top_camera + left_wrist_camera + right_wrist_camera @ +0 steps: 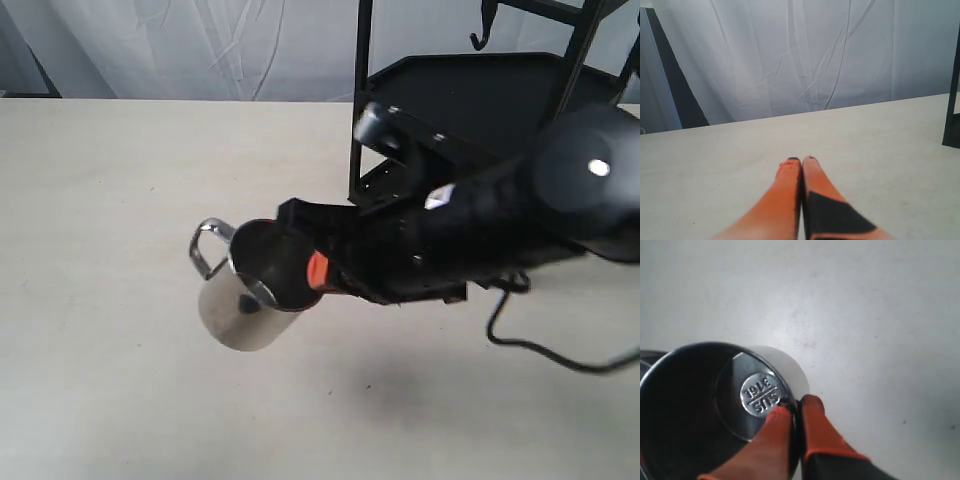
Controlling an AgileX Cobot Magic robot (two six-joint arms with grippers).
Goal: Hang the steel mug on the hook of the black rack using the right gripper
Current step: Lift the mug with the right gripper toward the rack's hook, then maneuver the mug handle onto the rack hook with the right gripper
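The steel mug (250, 295) is tilted near the middle of the table, its thin loop handle (206, 250) pointing left. My right gripper (305, 272) reaches in from the right and is shut on the mug's rim. In the right wrist view one orange finger (771, 432) lies inside the mug (700, 405) and the other outside, with the right gripper (792, 407) pinching the wall. The black rack (480, 95) stands behind at the right, a curved hook (483, 30) hanging near its top. My left gripper (801, 161) is shut on nothing, well above bare table.
A pale table (110, 180) spreads left and forward of the mug. A white curtain (200, 45) hangs behind. A black cable (530, 345) trails from the right arm. One rack post (953, 100) shows at the edge of the left wrist view.
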